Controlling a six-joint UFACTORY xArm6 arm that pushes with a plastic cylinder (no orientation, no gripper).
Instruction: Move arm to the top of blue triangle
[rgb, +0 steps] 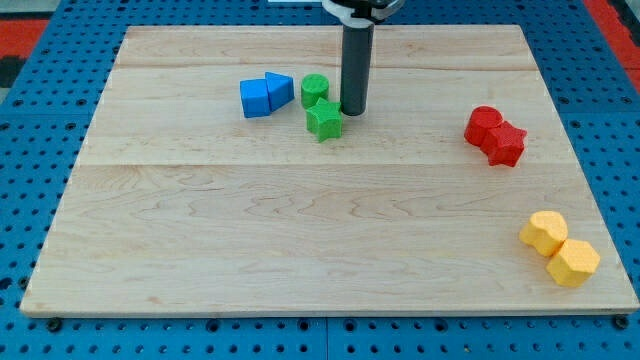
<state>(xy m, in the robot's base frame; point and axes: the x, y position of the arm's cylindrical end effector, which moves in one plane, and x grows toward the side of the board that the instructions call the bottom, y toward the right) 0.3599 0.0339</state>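
Note:
The blue triangle (279, 88) sits in the upper middle-left of the wooden board (300, 230), touching a blue cube (256, 98) on its left. My tip (353, 111) rests on the board to the right of the triangle. A green cylinder (315, 90) and a green star (324, 120) lie between my tip and the triangle. My tip is just right of the green star, nearly touching it.
A red cylinder (484, 124) and a red star (505, 143) sit together at the view's right. Two yellow blocks (544, 232) (573, 262) lie near the lower right corner. Blue pegboard surrounds the board.

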